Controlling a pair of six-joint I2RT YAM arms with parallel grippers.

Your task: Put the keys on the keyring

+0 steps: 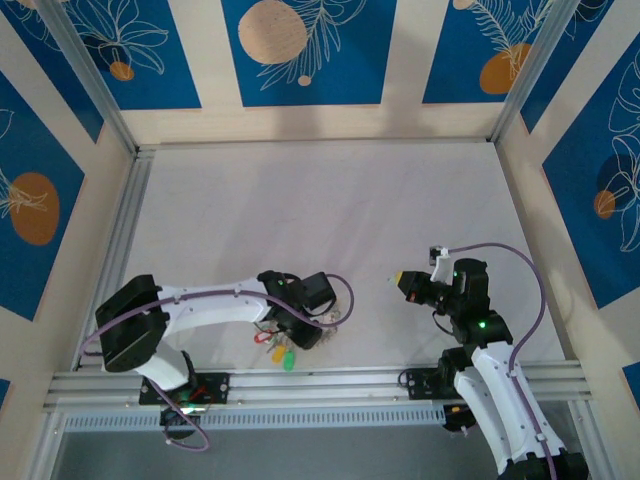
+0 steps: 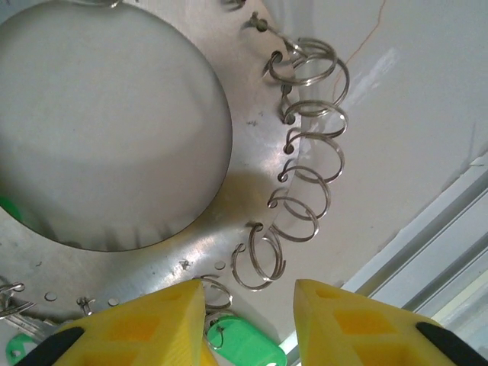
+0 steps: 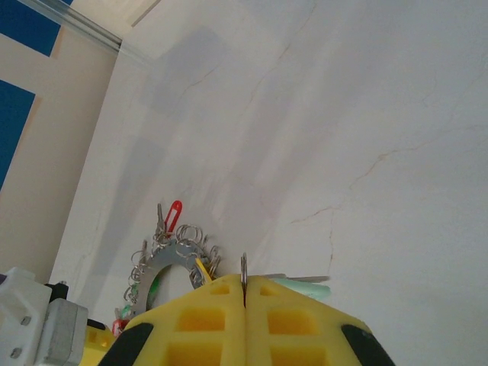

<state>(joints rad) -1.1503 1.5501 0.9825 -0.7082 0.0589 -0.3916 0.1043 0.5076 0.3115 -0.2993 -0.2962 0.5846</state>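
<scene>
At the left pincer (image 2: pixel 249 296): a narrow gap, jaws apart either side of the rim of the keyring (image 2: pixel 248 171), nothing clearly clamped. Touching the plate or just clear of it: too close to tell. At the right pincer (image 3: pixel 245 284): fully closed on the pale mint key (image 3: pixel 306 289), a thin metal edge standing up at the seam and the head poking out just behind the fingers, raised over the counter (image 3: pixel 358 114) and well apart from the keyring.

Keyring down by the counter's near edge under the left pincer, small split rings (image 2: pixel 316 76) fanned along its rim, green key (image 2: pixel 245 339) and red key (image 3: pixel 174 215) already hanging from it.

Likely light, stiff and slick metal all round, with springy split rings. Best gripped across the plate's flat rim for the keyring, and by the plastic head for a key.
</scene>
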